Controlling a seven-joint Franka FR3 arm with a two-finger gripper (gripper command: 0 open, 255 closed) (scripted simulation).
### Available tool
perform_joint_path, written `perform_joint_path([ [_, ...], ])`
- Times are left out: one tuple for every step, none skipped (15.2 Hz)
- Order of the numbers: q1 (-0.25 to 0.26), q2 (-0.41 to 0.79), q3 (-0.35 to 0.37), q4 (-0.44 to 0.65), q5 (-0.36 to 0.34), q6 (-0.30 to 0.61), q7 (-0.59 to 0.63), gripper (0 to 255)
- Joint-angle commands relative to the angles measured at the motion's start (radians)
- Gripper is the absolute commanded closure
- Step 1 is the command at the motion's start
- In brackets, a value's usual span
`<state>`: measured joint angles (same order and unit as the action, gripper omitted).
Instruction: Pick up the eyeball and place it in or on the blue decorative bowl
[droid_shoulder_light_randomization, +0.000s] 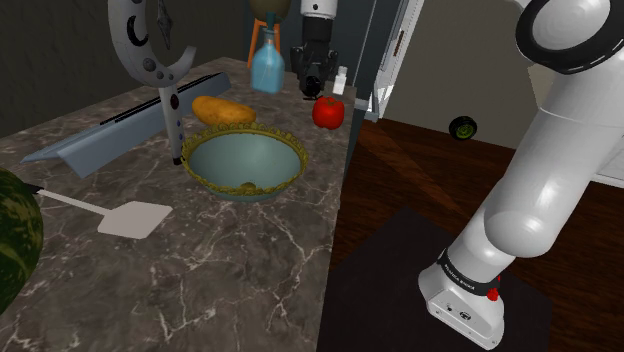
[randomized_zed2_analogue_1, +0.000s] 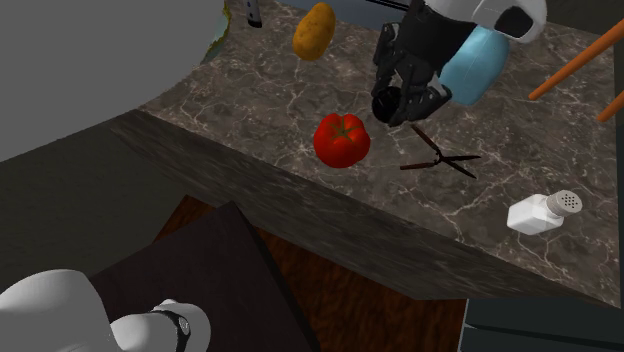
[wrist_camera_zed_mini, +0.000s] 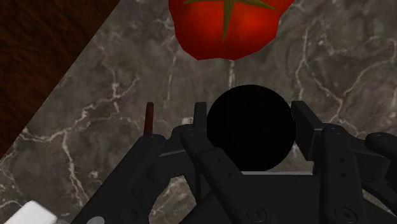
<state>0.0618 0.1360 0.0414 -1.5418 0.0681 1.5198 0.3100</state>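
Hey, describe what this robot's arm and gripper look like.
The arm is glossy white, built of rounded tubular segments, with a dark ring joint and a small red mark near its base. The all-black two-finger gripper is angular, with visible screw heads.

I log a dark, white-veined stone counter (droid_shoulder_light_randomization: 250, 260) bearing a gold-rimmed blue bowl (droid_shoulder_light_randomization: 215, 160), yellow-orange potato (droid_shoulder_light_randomization: 223, 111), red tomato (droid_shoulder_light_randomization: 328, 112), white flat spatula (droid_shoulder_light_randomization: 130, 217), white shaker (randomized_zed2_analogue_1: 543, 212) and dark shears (randomized_zed2_analogue_1: 440, 158).
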Motion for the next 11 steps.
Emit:
perform_joint_path([
  [0.001,0.009,0.001,0.041,0.000,-0.033,0.003,255],
  [0.001,0.011,0.001,0.059,0.000,-0.047,0.004,255],
  [0.001,0.015,0.001,0.076,0.000,-0.062,0.005,255],
  [0.001,0.018,0.001,0.094,0.000,-0.076,0.006,255],
  [0.001,0.022,0.001,0.113,0.000,-0.091,0.007,255],
  [0.001,0.026,0.001,0.132,0.000,-0.106,0.009,255],
  [0.001,0.030,0.001,0.152,0.000,-0.122,0.010,255],
  [0.001,0.035,0.001,0.172,0.000,-0.137,0.011,255],
  [0.001,0.040,0.001,0.193,0.000,-0.153,0.012,255],
  [0.001,0.045,0.001,0.214,0.000,-0.169,0.013,255],
  [0.001,0.051,0.001,0.236,0.000,-0.185,0.014,255],
])
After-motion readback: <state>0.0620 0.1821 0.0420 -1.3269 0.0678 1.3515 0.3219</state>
